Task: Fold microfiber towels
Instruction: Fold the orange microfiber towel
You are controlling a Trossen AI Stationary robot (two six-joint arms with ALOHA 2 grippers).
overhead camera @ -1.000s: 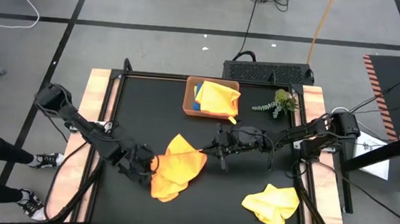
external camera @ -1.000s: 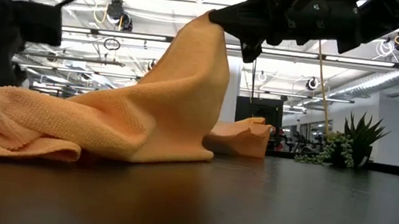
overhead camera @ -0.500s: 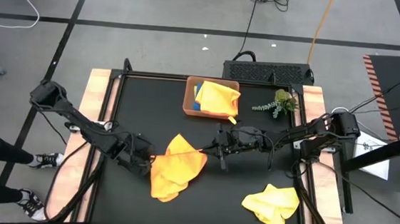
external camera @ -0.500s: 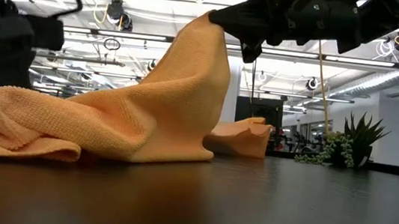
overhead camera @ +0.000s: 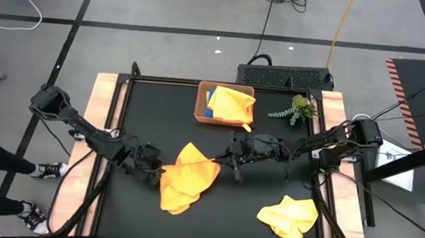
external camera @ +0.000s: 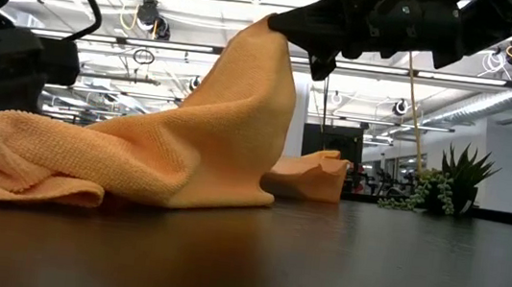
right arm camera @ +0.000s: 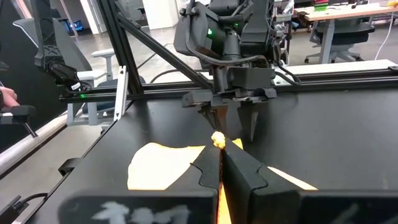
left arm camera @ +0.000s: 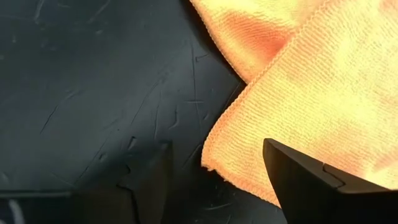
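The black desk (overhead camera: 144,114), edged with wooden side strips, is seen carrying everything. An orange towel (overhead camera: 186,179) is spread in loose folds near the middle of the desk, somewhat toward its front edge; its corner nearest the desk's centre is lifted off the surface, pinched by the clenched right gripper (overhead camera: 220,162), which is reached in from the right edge. The left gripper (overhead camera: 156,172) is held low just beside the towel's left border, its fingers (left arm camera: 311,180) released and apart, with a towel corner lying between them but not grasped. A yellow towel (overhead camera: 290,219) is left crumpled near the front right corner. A brown tray (overhead camera: 201,109) is set at the back edge, with another yellow towel (overhead camera: 230,104) piled over a blue one (overhead camera: 208,112) inside it. A small plant sprig (overhead camera: 295,109) is laid near the back right corner.
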